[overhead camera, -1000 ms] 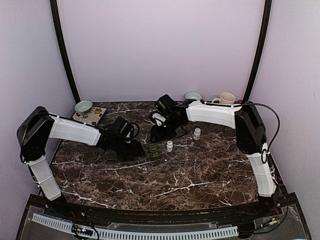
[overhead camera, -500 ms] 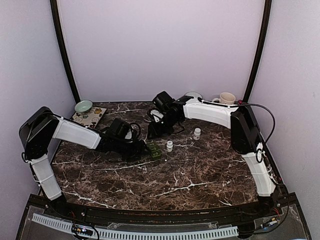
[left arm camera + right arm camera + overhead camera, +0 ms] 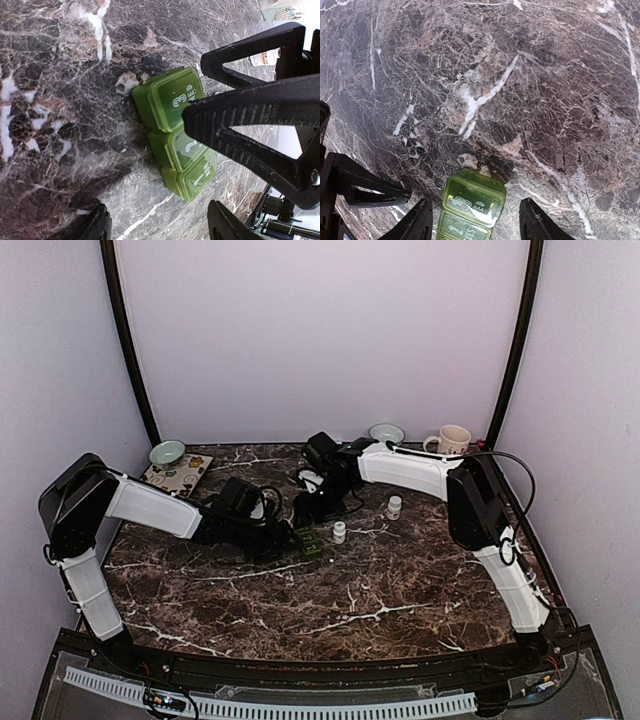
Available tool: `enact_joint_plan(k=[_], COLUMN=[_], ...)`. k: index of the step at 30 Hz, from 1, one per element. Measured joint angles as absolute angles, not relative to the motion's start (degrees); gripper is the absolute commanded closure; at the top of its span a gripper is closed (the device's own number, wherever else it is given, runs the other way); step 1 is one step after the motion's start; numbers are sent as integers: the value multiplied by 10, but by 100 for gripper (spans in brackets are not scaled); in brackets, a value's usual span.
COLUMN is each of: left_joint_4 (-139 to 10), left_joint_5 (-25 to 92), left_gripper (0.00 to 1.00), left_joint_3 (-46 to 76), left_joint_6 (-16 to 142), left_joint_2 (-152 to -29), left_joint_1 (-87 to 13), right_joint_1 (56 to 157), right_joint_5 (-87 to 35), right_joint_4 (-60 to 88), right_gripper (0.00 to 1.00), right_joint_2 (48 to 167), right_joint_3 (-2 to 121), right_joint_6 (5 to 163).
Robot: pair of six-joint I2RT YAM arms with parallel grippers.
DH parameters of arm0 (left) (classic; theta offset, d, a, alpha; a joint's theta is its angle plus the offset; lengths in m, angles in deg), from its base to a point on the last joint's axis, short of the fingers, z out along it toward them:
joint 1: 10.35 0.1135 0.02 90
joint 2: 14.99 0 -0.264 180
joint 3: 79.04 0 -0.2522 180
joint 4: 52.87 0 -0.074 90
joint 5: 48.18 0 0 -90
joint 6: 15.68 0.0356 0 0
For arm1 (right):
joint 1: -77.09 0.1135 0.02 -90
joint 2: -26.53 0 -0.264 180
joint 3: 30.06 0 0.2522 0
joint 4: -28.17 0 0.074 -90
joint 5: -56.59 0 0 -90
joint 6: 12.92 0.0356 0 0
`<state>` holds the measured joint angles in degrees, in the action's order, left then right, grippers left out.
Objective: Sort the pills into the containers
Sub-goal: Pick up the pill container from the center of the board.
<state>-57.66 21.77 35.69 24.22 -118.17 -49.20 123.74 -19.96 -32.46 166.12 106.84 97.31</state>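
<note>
A green pill organizer with three shut lids lies on the dark marble table. In the left wrist view the organizer sits just beyond my open left gripper, partly crossed by the right gripper's black fingers. In the right wrist view the organizer's end lies between the fingers of my open right gripper. In the top view the left gripper is left of the organizer and the right gripper is just behind it. No loose pills show.
Two small white bottles stand right of the organizer. A teal bowl on a patterned mat is at the back left. A bowl and a mug are at the back right.
The right gripper has moved down over the organizer's far end. The left gripper moved right toward the organizer and has since held still.
</note>
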Motion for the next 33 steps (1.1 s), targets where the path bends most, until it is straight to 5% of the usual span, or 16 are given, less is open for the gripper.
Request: enact_joint_plan(k=[21,26,33], left_joint_4=[-577,-575,-567], left_joint_5=[218,218,218], left_gripper=[32,32,32], left_joint_3=[357,357,357], left_joint_6=[255,258,260], left_joint_2=[-1182,-1183,-1185], left_joint_1=[-492,-492,-492], right_joint_1=[1254,1262,1267], right_joint_5=[-212,-230,-251], right_joint_4=[-361,-381,-396], right_gripper=[39,44,63], right_joint_2=[1707,1722,1728], right_joint_3=[1127,1150,1161], right_joint_6=[971,968,960])
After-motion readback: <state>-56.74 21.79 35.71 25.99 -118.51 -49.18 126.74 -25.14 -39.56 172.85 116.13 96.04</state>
